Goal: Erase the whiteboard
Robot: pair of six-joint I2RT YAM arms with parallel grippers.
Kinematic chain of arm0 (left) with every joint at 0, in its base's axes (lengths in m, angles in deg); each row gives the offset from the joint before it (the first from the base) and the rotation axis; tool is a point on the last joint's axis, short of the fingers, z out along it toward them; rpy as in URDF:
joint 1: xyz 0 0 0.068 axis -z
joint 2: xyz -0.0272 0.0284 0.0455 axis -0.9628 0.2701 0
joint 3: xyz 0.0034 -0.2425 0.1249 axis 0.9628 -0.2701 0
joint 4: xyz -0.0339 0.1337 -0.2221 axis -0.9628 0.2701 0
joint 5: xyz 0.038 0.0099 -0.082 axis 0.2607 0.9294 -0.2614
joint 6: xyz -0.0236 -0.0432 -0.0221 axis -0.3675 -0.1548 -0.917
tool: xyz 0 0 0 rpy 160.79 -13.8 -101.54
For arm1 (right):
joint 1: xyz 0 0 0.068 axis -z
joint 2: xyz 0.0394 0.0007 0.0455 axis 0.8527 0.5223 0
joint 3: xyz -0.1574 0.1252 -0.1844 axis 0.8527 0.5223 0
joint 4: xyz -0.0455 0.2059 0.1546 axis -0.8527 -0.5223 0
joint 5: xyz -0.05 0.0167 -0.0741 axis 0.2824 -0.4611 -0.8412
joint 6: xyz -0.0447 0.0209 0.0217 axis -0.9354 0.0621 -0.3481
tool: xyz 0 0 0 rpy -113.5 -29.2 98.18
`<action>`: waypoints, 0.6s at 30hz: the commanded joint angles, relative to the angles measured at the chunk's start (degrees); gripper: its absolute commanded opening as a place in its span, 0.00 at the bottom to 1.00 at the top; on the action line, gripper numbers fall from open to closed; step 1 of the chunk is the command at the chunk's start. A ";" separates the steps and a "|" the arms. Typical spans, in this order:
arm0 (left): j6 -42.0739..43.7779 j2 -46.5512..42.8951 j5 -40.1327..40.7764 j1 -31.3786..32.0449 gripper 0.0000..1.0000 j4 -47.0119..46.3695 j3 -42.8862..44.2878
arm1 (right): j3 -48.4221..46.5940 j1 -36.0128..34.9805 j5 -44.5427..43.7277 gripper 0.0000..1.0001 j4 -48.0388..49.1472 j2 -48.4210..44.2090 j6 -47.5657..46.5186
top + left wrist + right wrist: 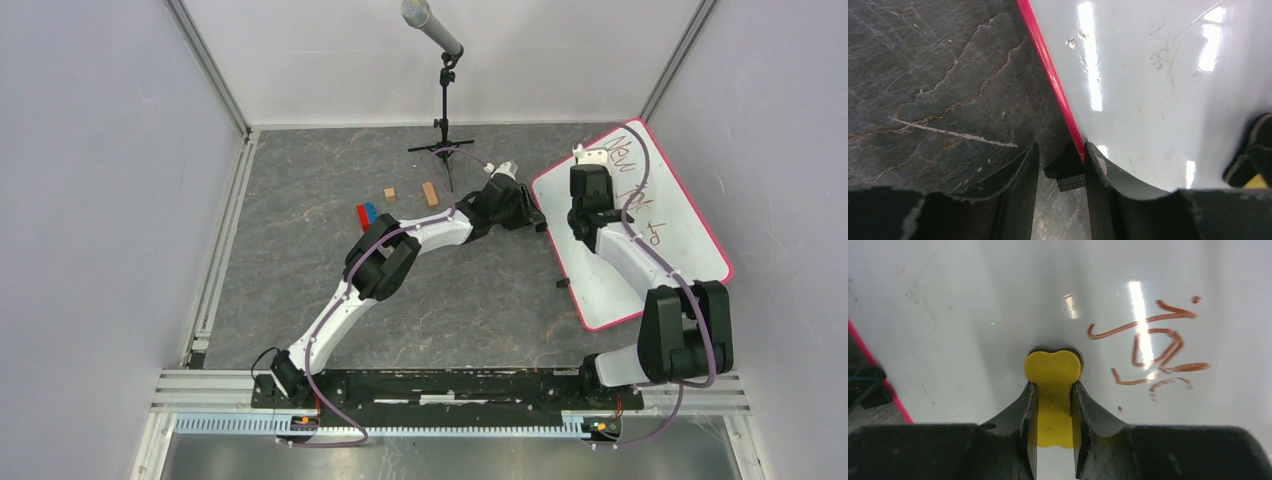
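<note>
The whiteboard [605, 290] lies at the right of the table, white with a red-pink rim, and carries reddish-brown handwriting [632, 165] on its far half. My left gripper [522, 208] is at the board's left edge. In the left wrist view it [1060, 146] straddles the rim [1048, 70], still open around a small black clip [1068, 172]. My right gripper [588, 188] is over the board. In the right wrist view it [1054, 385] is shut on a yellow eraser [1052, 367] that is held above the white surface [963, 305], just left of the writing [1153, 347].
A microphone stand [445, 120] stands at the back centre. Two wooden blocks [430, 193] and a red and blue block [367, 213] lie left of the left gripper. A second black clip [562, 284] sits on the board's near-left rim. Walls enclose the table.
</note>
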 commanded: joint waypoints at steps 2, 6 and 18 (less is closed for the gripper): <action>-0.95 1.36 1.61 0.14 0.44 0.97 -0.27 | 0.42 0.37 1.75 0.17 2.17 -0.30 4.12; -1.32 1.70 0.72 -0.06 0.43 -0.01 -0.33 | 2.36 4.09 -1.07 0.17 1.11 -5.13 6.27; -1.53 2.41 -2.27 0.00 0.43 -1.93 -0.40 | 10.08 12.58 -5.62 0.21 -0.15 -21.53 5.49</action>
